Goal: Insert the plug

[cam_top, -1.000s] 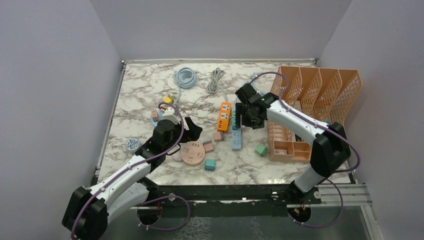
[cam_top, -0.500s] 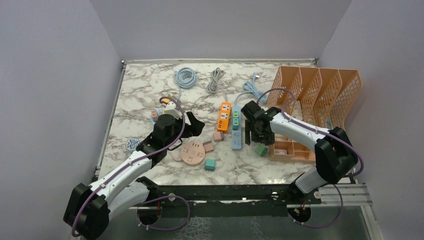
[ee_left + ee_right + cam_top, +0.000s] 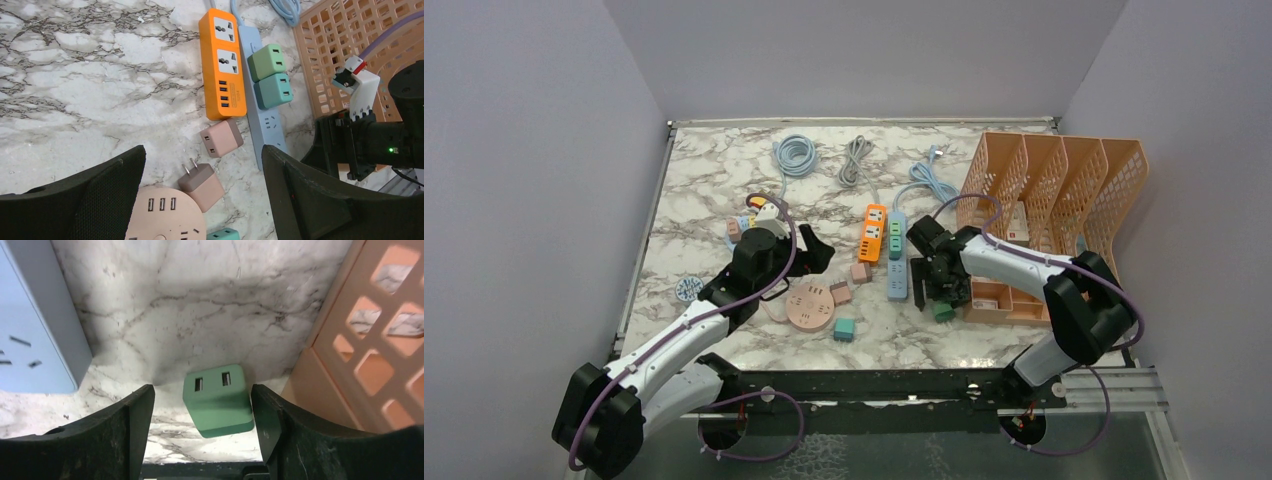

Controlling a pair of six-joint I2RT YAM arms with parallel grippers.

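Two long power strips (image 3: 873, 232) (image 3: 898, 278), two arms (image 3: 674, 345) (image 3: 1014, 262)

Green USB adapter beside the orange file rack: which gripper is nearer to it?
Right. The right gripper is open over the green USB adapter, straddling it; the left gripper is open beyond the blue power strip.

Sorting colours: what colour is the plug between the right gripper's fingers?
Green plastic cube plug; clearest in right wrist view.

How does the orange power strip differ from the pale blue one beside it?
The orange plastic power strip is shorter and wider; the pale blue plastic power strip is longer and slimmer. The orange one's sockets are empty, while the blue one carries two green cube adapters. Both lie side by side on the marble table.
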